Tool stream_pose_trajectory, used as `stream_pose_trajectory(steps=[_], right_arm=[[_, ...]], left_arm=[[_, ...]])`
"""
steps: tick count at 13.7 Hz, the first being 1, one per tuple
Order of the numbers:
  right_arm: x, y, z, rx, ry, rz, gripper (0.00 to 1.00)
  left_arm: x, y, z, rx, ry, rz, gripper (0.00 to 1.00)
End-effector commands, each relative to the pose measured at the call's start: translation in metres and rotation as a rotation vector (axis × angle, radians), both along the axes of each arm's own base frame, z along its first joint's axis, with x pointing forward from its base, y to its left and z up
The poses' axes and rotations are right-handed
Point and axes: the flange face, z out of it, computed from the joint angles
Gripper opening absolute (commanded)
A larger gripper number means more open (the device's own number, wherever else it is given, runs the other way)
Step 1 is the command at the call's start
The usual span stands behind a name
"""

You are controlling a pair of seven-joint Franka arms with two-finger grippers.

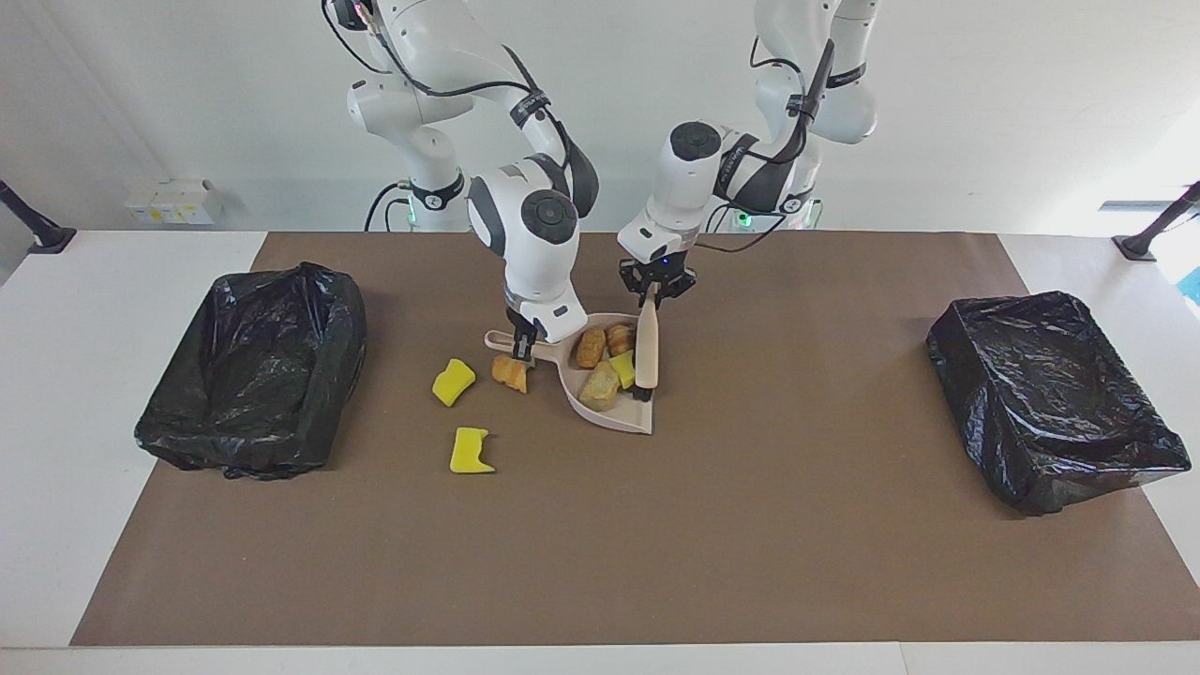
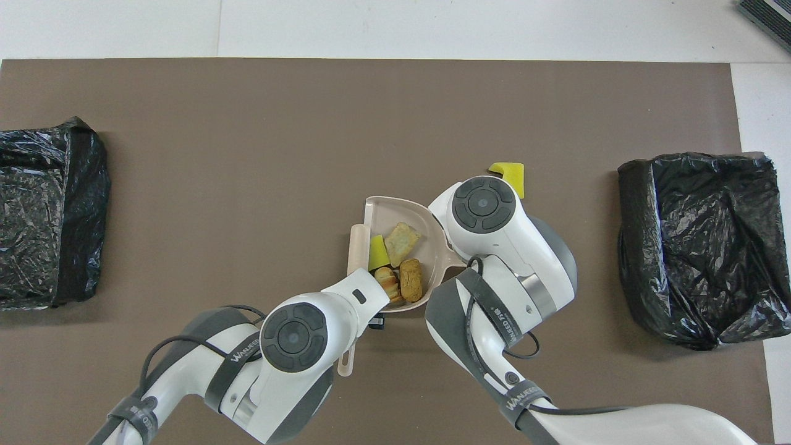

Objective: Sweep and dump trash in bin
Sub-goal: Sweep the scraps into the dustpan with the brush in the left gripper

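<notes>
While left tool [image 1: 650, 298] grips brush [image 1: 646, 354] and right tool [image 1: 521, 340] clamps dustpan [image 1: 619, 417], lifting unevenly could spill four pieces [image 1: 605, 361]; three [image 1: 454, 382] remain loose.

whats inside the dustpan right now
Four pieces lie in the beige dustpan: two orange-tan bread-like lumps, a paler lump and a yellow sponge chunk. The brush covers its open edge.

White wall [image 1: 984, 94] at 12 o'clock. White table [image 1: 56, 375] carries a brown mat [image 1: 600, 544]. Small white boxes [image 1: 169, 200] at 10 o'clock. Even, diffuse lighting.
</notes>
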Motion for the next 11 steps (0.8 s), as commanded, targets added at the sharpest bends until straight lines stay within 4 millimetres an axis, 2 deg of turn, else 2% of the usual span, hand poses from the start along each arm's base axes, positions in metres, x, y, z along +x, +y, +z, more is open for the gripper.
stream_pose_trajectory(steps=[1, 2, 6, 10, 11], right_arm=[[-0.004, -0.006, 0.002, 0.0, -0.014, 0.03, 0.0], [-0.004, -0.006, 0.002, 0.0, -0.014, 0.03, 0.0], [-0.002, -0.008, 0.002, 0.0, -0.015, 0.021, 0.0], [0.0, -0.014, 0.001, 0.004, -0.006, -0.006, 0.0], [0.004, -0.022, 0.009, 0.011, -0.013, -0.034, 0.0]], left_arm=[[0.011, 0.002, 0.003, -0.006, 0.018, 0.054, 0.0], [0.016, 0.009, 0.001, 0.011, 0.032, 0.065, 0.0], [0.045, 0.059, -0.011, 0.091, 0.088, 0.144, 0.0], [0.061, 0.087, -0.014, 0.144, 0.092, 0.17, 0.0], [0.067, 0.096, -0.014, 0.151, 0.087, 0.181, 0.0]])
